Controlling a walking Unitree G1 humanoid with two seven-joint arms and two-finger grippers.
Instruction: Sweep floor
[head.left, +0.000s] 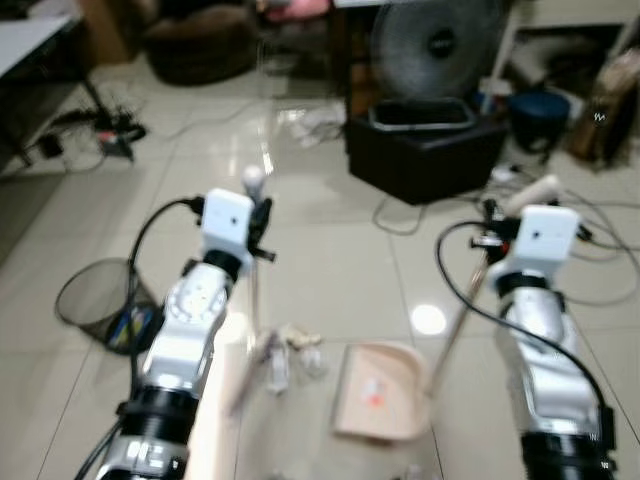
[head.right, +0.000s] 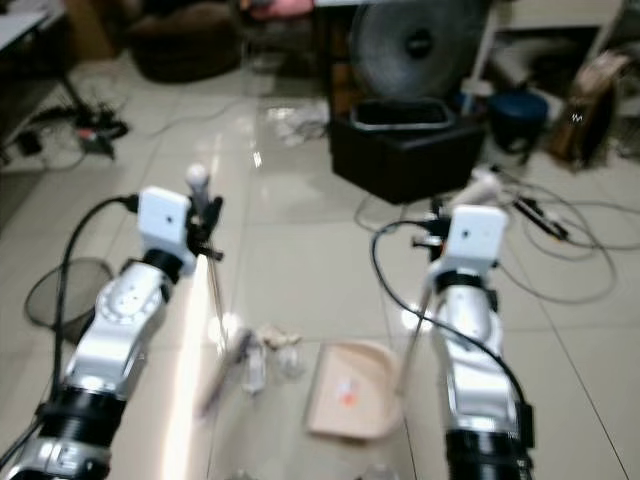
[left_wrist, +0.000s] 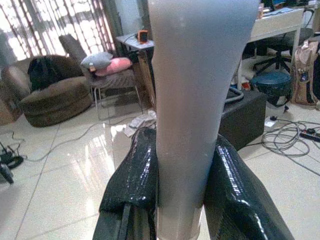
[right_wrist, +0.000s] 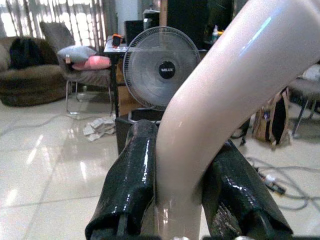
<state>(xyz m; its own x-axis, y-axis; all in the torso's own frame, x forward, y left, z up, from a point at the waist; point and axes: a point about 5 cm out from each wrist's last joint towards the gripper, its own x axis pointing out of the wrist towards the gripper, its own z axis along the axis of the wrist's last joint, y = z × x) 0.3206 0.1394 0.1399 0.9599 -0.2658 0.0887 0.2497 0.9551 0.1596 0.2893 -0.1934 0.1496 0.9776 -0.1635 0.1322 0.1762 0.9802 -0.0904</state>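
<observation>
My left gripper (head.left: 258, 226) is shut on the pale broom handle (left_wrist: 195, 75), its black fingers (left_wrist: 135, 175) pressing both sides. The handle runs down to the blurred broom head (head.left: 262, 362) on the tiled floor. Crumpled paper scraps (head.left: 300, 338) lie right beside the broom head. A beige dustpan (head.left: 380, 395) rests flat on the floor just right of the scraps. Its long bent handle (right_wrist: 225, 75) rises to my right gripper (head.left: 492, 232), which is shut on it with fingers (right_wrist: 132, 175) either side.
A wire mesh bin (head.left: 95, 295) stands at my left. Ahead are a black box (head.left: 425, 150) with a fan (head.left: 435, 45) behind it. Cables (head.left: 600, 240) trail over the floor on the right. More crumpled paper (head.left: 315, 122) lies further ahead.
</observation>
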